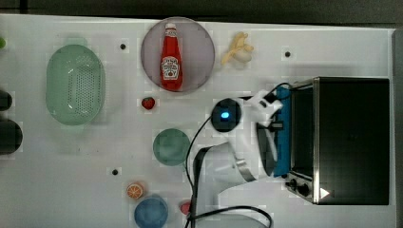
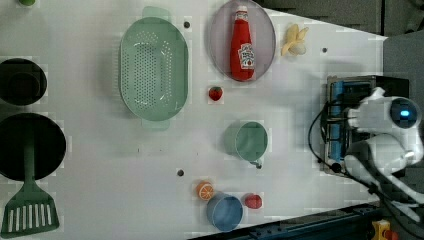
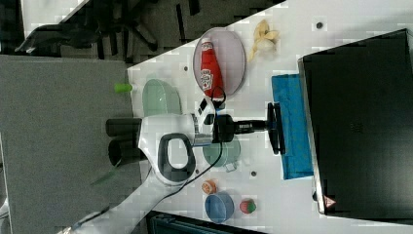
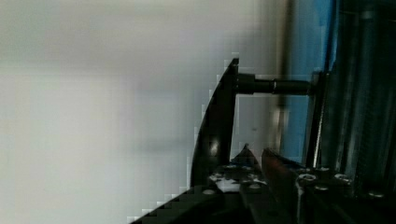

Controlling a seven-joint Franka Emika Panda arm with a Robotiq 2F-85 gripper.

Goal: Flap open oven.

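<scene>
The oven (image 1: 354,140) stands at the top view's right end of the white worktop (image 1: 71,156), its black top facing the camera and its two dark knobs (image 1: 297,186) at the corner near the lower edge of the top view. Its blue-tinted glass door (image 1: 283,137) is swung partway out from the silver frame, so that it shows as a blue strip along the oven's left side in the top view and as a blue panel (image 3: 292,126) in the right view. The dark bar handle (image 4: 219,126) stands off the door on a short post in the wrist view.

The white arm reaches in from the lower edge of the top view, and its fingers (image 3: 275,127) are nearly closed in the gap between the handle bar and the door.

The rest of the worktop lies to the top view's left of the oven. A ketchup bottle (image 1: 170,57) lies on a grey plate (image 1: 202,52) at the far edge, with a peeled banana (image 1: 237,49) just to the right of the plate. A green colander (image 1: 75,84) sits well to the left, a strawberry (image 1: 148,102) between it and the plate. Nearer the arm are a green cup (image 1: 171,147), an orange slice (image 1: 135,190) and a blue bowl (image 1: 150,212)
</scene>
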